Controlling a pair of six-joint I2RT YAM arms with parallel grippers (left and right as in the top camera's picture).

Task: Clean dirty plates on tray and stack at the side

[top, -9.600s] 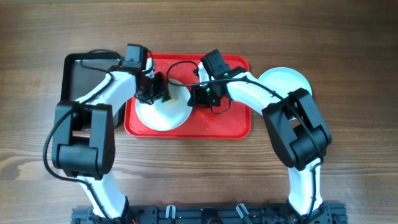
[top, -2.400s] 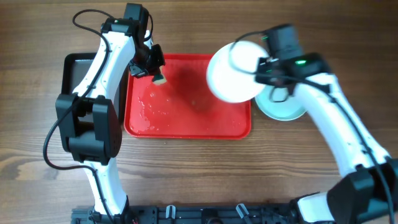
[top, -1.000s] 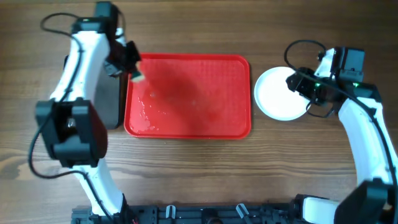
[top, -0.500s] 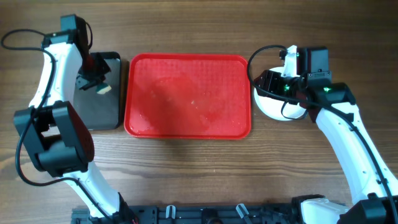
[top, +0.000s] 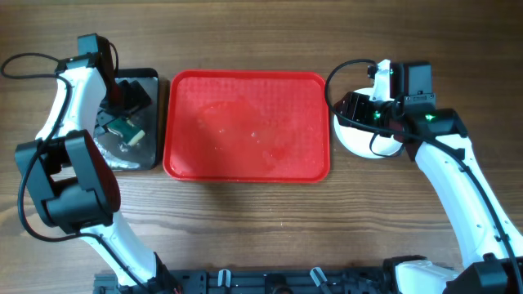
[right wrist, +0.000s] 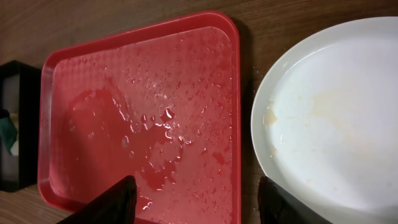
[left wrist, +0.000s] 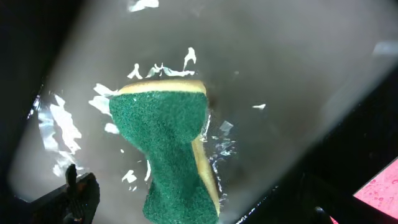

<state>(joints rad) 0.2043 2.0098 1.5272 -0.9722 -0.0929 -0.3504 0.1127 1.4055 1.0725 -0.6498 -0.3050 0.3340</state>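
Note:
The red tray lies in the middle of the table, wet and with nothing on it. A cream-white plate rests on the table just right of it, faintly smeared in the right wrist view. My right gripper hovers open over the plate's left edge and the tray's right rim, nothing between its fingers. My left gripper stands open above a green and yellow sponge that lies on the black tray. The sponge lies loose between the spread jaws.
The black tray sits left of the red tray, its floor wet with foam flecks. Bare wood table lies in front of both trays. A black cable loops off the left arm at the far left.
My left gripper carried the sponge from above the red tray over the black tray, opened and let it drop there. The right arm has held still for the last half second.

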